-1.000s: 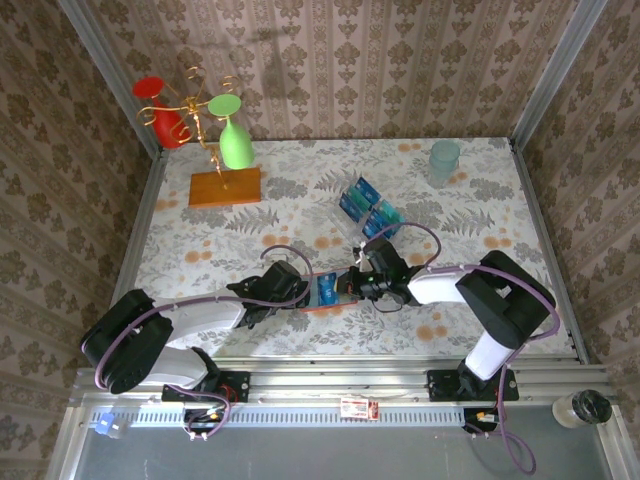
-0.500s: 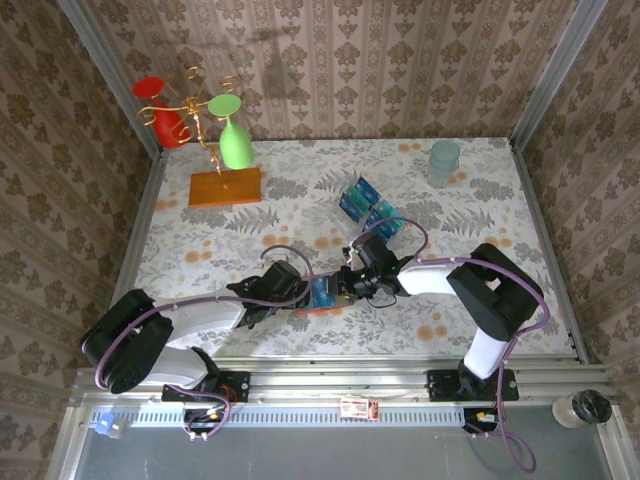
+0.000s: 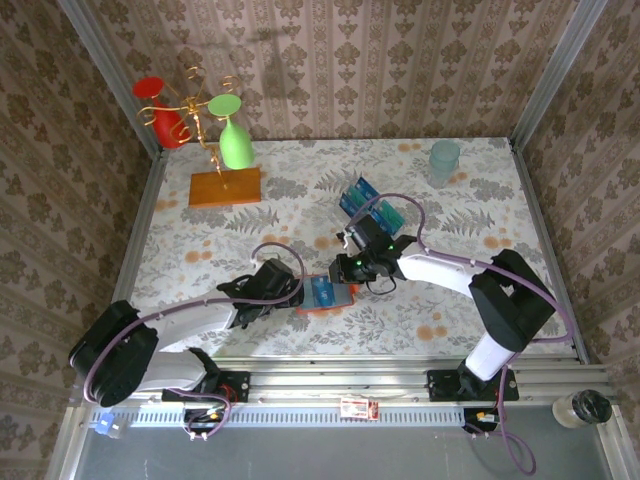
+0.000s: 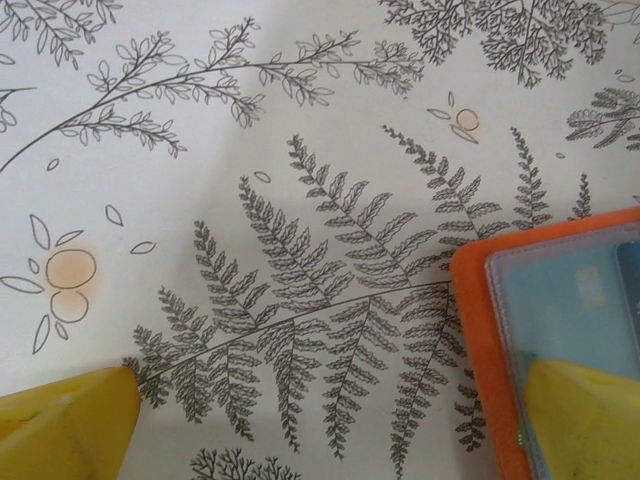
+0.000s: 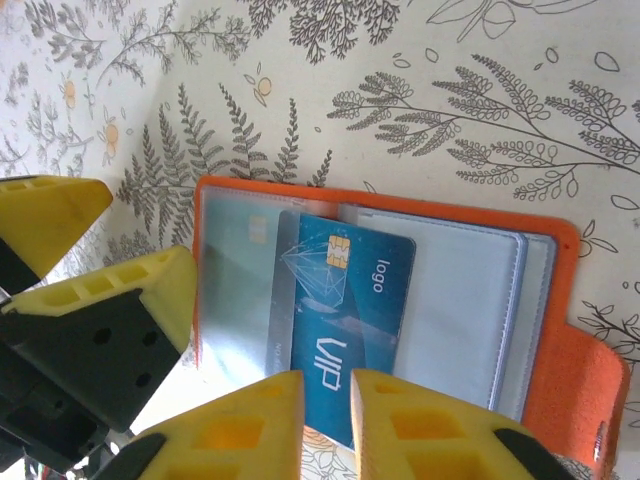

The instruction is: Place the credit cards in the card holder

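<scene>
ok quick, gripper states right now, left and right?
Left gripper: open, one finger over the card holder.
Right gripper: nearly shut over the blue credit card, gripping nothing.

My orange-red card holder (image 3: 325, 296) lies open and flat close to the near edge of the tabletop (image 3: 200, 250), its grey-blue sleeves facing up. One dark blue card (image 5: 350, 310) lies across its middle, chip showing. More blue and teal credit cards (image 3: 365, 205) stand on edge near the tabletop's middle.
</scene>
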Controlling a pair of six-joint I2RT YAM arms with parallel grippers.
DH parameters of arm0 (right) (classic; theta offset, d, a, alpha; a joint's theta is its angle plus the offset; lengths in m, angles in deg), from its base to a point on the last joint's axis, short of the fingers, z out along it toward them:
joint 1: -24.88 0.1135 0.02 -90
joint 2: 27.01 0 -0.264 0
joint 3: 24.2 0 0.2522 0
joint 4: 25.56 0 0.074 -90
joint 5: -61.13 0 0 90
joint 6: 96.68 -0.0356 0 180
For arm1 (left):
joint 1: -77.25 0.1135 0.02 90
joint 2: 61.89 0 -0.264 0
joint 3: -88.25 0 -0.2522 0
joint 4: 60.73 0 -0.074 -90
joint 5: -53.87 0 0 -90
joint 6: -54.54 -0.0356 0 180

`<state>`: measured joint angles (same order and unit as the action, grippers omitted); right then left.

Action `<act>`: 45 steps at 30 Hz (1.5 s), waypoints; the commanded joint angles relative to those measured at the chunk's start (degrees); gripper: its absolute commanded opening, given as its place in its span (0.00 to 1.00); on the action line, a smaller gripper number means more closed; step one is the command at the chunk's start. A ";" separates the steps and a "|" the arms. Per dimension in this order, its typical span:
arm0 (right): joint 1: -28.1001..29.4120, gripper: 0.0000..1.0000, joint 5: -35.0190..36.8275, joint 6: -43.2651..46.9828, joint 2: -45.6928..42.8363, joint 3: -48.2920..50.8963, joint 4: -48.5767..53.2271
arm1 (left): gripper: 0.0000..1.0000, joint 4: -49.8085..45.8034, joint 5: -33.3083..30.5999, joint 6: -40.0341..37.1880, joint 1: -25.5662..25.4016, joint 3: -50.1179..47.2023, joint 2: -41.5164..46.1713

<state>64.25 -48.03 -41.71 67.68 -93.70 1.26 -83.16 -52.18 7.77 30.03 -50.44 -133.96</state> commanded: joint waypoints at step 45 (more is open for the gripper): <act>6.04 0.12 7.21 2.65 11.63 -10.07 6.78 | 1.00 2.62 0.40 0.05 0.82 -3.10 -4.48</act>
<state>70.44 -42.32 -39.63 77.76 -103.52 6.68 -81.72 -54.15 8.01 30.42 -51.62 -136.54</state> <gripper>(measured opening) 0.126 0.999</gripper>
